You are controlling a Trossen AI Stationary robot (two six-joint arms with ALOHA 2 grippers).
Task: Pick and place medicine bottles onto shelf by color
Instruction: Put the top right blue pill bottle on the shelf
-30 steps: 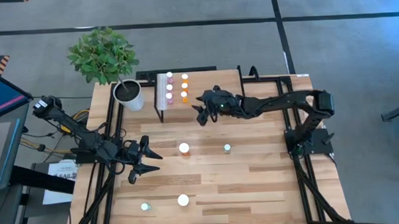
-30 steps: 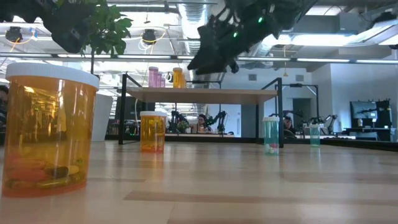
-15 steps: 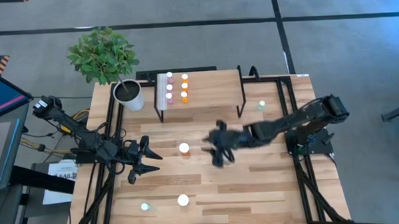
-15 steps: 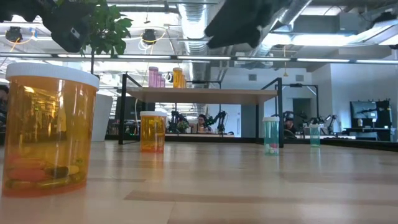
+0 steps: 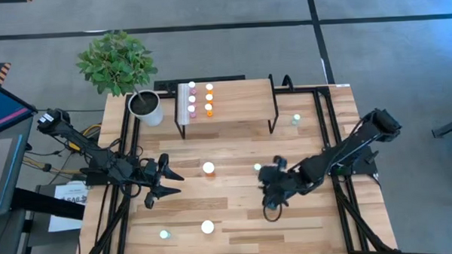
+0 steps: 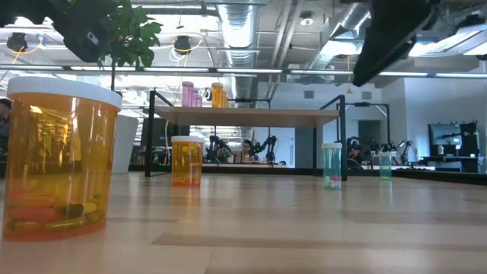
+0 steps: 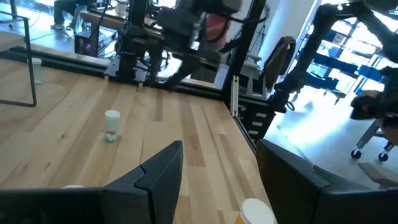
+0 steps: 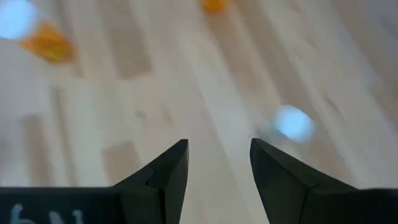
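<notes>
- Wooden shelf (image 5: 232, 100) stands at upper centre of the high view, on thin black legs, beside a white plant pot (image 5: 147, 107) with a leafy plant at upper left.
- Six small bottles (image 5: 200, 99) sit on the shelf's left end in two columns of three: a pink column (image 5: 192, 99) nearer the pot and an orange column (image 5: 208, 98) just beside it.
- Five bottles are on the tabletop (image 5: 305, 222) in the high view.
- Two are larger orange bottles with wide white caps: one (image 5: 208, 168) at the table's centre, one (image 5: 207, 227) near the lower edge.
- Three are small teal bottles: one (image 5: 164, 235) at lower left, one (image 5: 257, 167) right of centre, one (image 5: 296, 119) at the right, just past the shelf's leg.
- Right gripper (image 5: 271, 201) is low and right of centre in the high view, close to the teal bottle right of centre but below it in the frame. Its own wrist view shows the two fingers (image 8: 165, 171) spread apart with bare wood between them, holding nothing.
- Left gripper (image 5: 168, 185) waits at the left of the table; its fingers (image 7: 163, 171) are parted and empty in its wrist view, which shows two teal bottles standing on the wood.
- Low view shows four bottles standing on the table, two orange and two teal.
</notes>
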